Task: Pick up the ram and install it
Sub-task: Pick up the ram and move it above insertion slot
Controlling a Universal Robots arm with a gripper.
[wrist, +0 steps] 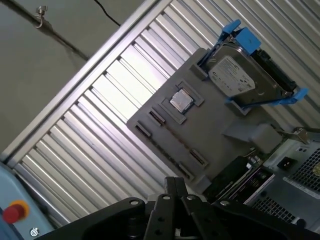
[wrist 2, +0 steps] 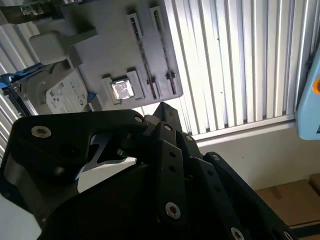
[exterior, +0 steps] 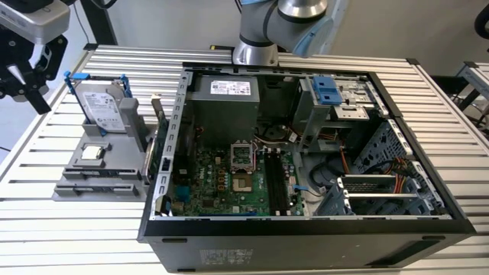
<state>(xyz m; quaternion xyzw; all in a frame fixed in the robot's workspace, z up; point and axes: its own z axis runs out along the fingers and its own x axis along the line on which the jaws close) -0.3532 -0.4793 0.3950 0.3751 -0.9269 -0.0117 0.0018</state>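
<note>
The ram [exterior: 159, 143], two sticks by my count, stands on edge at the left of the exterior view, in the front slots of the grey holder [exterior: 77, 186]. It looks like two long, narrow, dark boards. Their chips are too dim for me to make out, and the holder hides their lower edges. I also count one hard drive [exterior: 101, 109] with blue brackets and one processor chip [exterior: 93, 152], both on the holder. My claw [exterior: 27, 91] hangs at the upper left of the exterior view, cut off by the frame edge and well apart from the ram. It is closed.
</note>
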